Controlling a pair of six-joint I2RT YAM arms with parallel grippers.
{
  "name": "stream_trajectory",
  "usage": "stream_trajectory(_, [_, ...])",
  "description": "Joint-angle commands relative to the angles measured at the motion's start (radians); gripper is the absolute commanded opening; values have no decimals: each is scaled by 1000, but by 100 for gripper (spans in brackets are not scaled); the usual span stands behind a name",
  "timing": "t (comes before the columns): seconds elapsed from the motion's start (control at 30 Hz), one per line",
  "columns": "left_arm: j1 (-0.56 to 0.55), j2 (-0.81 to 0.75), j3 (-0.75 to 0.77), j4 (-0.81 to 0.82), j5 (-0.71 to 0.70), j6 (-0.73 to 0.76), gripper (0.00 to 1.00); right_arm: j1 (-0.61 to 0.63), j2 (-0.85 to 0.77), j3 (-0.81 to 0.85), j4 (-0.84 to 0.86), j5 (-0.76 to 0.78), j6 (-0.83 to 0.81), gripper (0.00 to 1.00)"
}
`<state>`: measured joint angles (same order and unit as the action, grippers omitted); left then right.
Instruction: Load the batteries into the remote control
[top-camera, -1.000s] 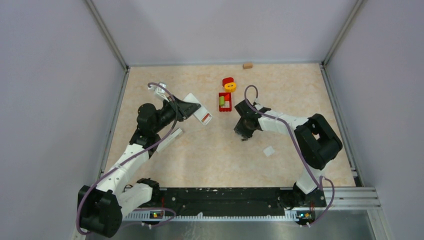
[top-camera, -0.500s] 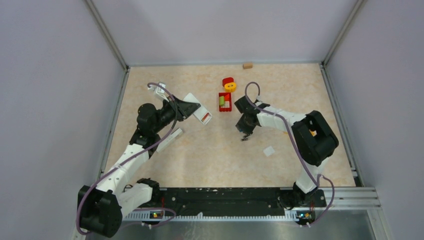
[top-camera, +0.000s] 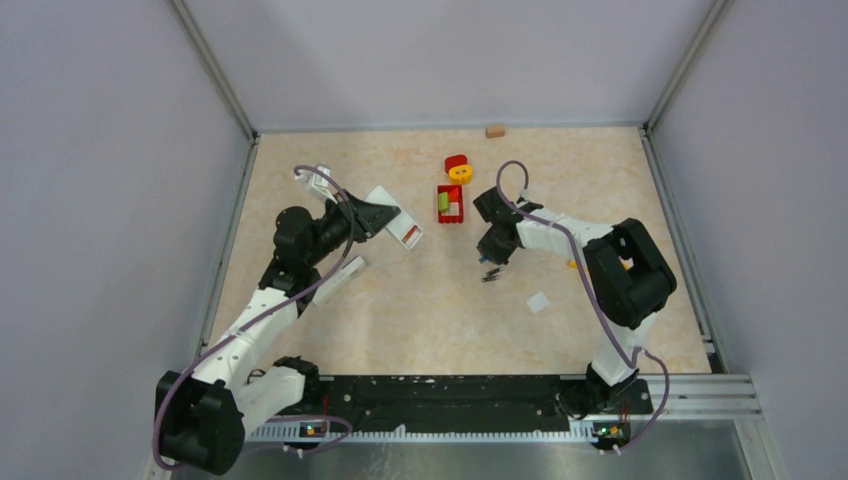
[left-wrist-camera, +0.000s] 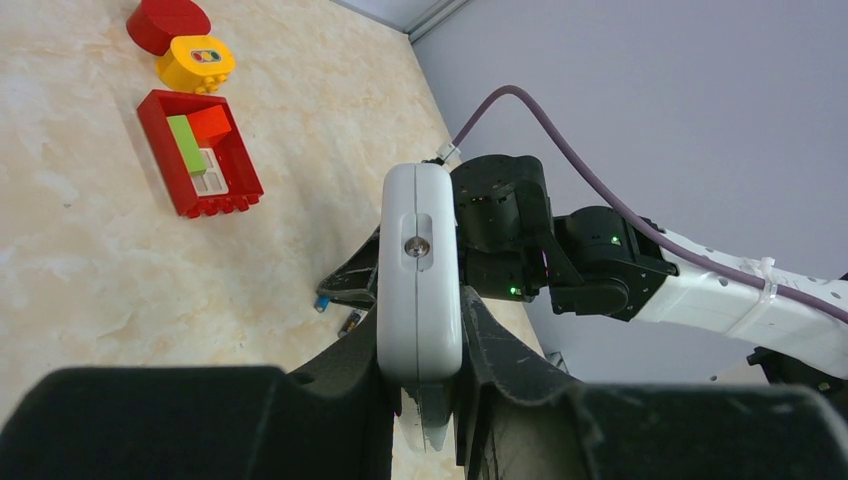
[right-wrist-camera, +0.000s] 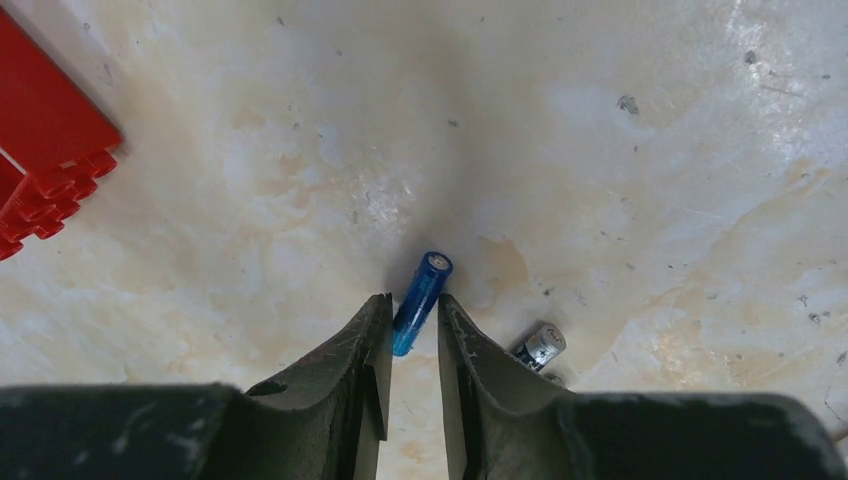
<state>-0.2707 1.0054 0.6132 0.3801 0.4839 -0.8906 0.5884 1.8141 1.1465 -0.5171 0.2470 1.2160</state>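
My left gripper (left-wrist-camera: 420, 335) (top-camera: 383, 221) is shut on the white remote control (left-wrist-camera: 420, 270) (top-camera: 402, 229) and holds it off the table at the left. The remote's narrow edge, with a screw in it, faces the left wrist camera. My right gripper (right-wrist-camera: 413, 308) (top-camera: 491, 260) is down at the table in the middle. Its jaws have closed in on a blue battery (right-wrist-camera: 421, 288) (left-wrist-camera: 320, 302), which lies tilted between the tips and touches both. A second battery (right-wrist-camera: 541, 345), dark with a silver end, lies just right of the right finger.
A red tray (top-camera: 450, 214) (left-wrist-camera: 158, 135) with green and orange bricks stands beyond the right gripper, with a yellow brick (top-camera: 460, 173) and a red piece (top-camera: 456, 160) behind it. A tan block (top-camera: 495, 130) sits at the back wall. A small white piece (top-camera: 538, 302) and a white oblong (top-camera: 340, 278) lie on the table.
The right gripper's jaws have narrowed round the blue battery and its wrist has shifted slightly away from the arm bases. The left arm and the remote have not moved.
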Motion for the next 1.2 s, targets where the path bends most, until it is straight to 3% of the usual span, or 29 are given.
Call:
stream_trajectory(0.0, [4, -24, 5, 40, -5, 10, 1, -13, 38, 16, -15, 17, 12, 19])
stream_trajectory(0.17, [5, -26, 4, 42, 2, 11, 1, -13, 41, 9, 14, -8, 1, 0])
stream_trajectory(0.53, [3, -6, 2, 56, 26, -8, 0, -13, -156, -19, 80, -100, -46, 0])
stream_trajectory(0.87, [-21, 187, 57, 58, 56, -27, 0, 0, -469, -115, 157, -301, 61, 0])
stream_trajectory(1.17, [-73, 304, 126, 109, 43, -37, 0, 136, -487, -76, 240, -369, 167, 0])
